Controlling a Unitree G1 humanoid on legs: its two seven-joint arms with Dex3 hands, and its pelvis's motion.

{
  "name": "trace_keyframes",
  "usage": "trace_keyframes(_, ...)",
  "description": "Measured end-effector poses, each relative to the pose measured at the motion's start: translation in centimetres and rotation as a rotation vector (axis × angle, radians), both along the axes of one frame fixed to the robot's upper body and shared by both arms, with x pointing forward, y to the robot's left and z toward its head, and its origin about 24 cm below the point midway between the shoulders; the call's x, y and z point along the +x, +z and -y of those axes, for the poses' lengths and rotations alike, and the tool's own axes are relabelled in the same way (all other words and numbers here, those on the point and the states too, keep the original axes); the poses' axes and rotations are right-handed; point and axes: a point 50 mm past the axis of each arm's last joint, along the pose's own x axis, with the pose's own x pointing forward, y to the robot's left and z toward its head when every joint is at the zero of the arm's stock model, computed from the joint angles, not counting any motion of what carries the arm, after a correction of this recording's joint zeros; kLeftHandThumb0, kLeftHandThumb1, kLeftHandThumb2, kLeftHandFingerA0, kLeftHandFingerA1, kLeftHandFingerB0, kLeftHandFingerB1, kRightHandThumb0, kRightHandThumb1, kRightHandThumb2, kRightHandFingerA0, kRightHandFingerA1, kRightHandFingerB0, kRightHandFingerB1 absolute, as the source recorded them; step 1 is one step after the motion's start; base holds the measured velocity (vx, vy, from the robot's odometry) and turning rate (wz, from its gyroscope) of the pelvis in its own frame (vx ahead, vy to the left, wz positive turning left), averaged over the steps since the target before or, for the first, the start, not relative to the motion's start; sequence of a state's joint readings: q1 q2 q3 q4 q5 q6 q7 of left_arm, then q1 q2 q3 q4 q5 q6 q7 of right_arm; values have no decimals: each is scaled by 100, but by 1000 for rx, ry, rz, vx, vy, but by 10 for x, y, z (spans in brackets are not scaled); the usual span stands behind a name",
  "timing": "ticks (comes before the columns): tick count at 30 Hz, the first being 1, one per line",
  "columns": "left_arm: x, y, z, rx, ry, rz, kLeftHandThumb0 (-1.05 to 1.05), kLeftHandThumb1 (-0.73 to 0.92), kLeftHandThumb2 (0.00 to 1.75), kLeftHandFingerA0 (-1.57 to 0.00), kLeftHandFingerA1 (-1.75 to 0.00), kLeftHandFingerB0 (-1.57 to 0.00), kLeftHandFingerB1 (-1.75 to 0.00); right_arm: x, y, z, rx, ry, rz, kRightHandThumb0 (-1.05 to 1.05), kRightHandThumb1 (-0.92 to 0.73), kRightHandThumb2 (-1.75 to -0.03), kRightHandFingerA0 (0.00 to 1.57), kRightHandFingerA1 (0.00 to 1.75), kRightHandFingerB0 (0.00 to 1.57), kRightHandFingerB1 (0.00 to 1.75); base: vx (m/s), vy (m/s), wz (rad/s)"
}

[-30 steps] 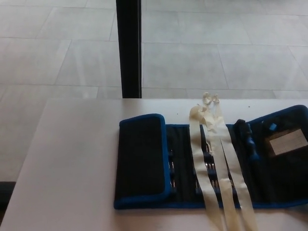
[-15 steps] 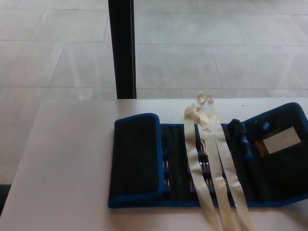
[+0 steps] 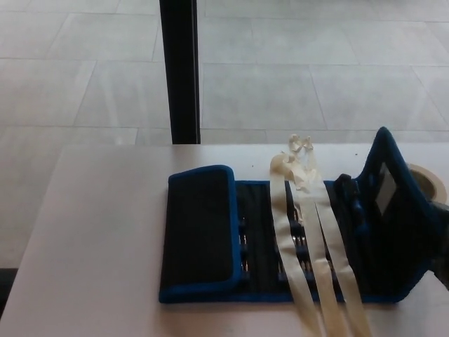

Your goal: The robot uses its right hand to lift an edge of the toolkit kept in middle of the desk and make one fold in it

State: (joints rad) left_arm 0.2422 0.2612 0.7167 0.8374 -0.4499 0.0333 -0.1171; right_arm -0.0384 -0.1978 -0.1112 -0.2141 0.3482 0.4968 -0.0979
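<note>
**Toolkit's right flap raised off the desk**

The toolkit lies on the white desk, its left flap folded over. Cream straps trail across its middle. Its right flap stands tilted upward. The right hand barely shows beside that flap; whether it grips cannot be told.

Not much of the robot to go on here, honestly. All that shows is a thin slice of its right hand at the right edge of the head view. It's black, matte-looking, a blocky dark chunk cut off by the frame. It's blurry and dim enough that I can't make out any seams, screws, cables or markings on it.
</note>
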Motion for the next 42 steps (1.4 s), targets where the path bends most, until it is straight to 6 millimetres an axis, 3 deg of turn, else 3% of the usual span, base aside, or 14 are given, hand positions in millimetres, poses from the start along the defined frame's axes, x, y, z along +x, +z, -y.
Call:
trace_keyframes(6,4,0,0,0,-4,10,-79,81,116,-26,-58,-20,-50,-2,-2,-24,-100,152,30,-58,-91,-67,49,69,38,50,0,0,1)
trace_keyframes(7,4,0,0,1,-4,10,-84,92,83,-26,-52,-20,-40,-2,-4,-27,-121,174,30,-60,-91,-68,48,70,38,50,0,0,0)
trace_keyframes(8,4,1,0,1,-5,10,-85,92,83,-26,-53,-20,-41,-2,-5,-29,-144,194,31,-63,-72,-105,47,71,37,60,0,0,0)
trace_keyframes(10,4,1,0,3,-6,11,-89,86,91,-28,-54,-23,-44,-2,-8,-31,-187,222,27,-65,-91,-66,47,72,41,53,0,0,0)
trace_keyframes(18,6,1,0,3,-10,14,-78,81,116,-25,-58,-18,-50,1,-15,-35,-389,320,7,-71,-84,-68,42,63,37,48,0,0,0)
trace_keyframes(19,6,1,0,3,-11,14,-83,92,81,-31,-55,-22,-41,2,-15,-36,-427,338,6,-69,-87,-66,40,60,39,48,0,0,0)
trace_keyframes(20,6,1,0,3,-11,14,-88,86,92,-28,-55,-22,-44,4,-15,-36,-454,350,6,-64,-66,-107,39,65,34,58,0,0,0)
trace_keyframes(21,6,1,0,3,-12,14,-83,92,81,-31,-56,-22,-41,5,-15,-37,-480,361,7,-68,-83,-67,44,60,40,47,0,0,0)
trace_keyframes(24,7,1,0,2,-13,15,-85,92,82,-34,-56,-24,-42,9,-14,-38,-545,389,14,-66,-66,-99,51,78,40,58,0,0,0)
trace_keyframes(30,8,1,1,3,-15,16,-81,92,79,-35,-58,-26,-43,21,-12,-42,-699,442,32,-70,-87,-66,46,64,38,42,0,0,0)
trace_keyframes(34,8,1,1,4,-16,18,-89,85,88,-30,-55,-23,-45,26,-11,-43,-787,476,48,-59,-66,-110,45,69,22,53,0,0,0)
trace_keyframes(36,8,2,1,5,-18,17,-89,85,87,-30,-56,-24,-44,28,-12,-44,-835,496,54,-68,-88,-66,39,62,36,48,0,0,0)
trace_keyframes(41,9,4,0,19,-35,16,-82,92,80,-32,-54,-22,-40,28,-4,-35,-852,514,68,-61,-92,-67,35,56,30,44,0,0,0)
trace_keyframes(42,9,4,0,19,-35,15,-84,92,82,-26,-53,-20,-40,28,0,-34,-829,507,78,-57,-70,-110,36,64,19,52,0,0,0)
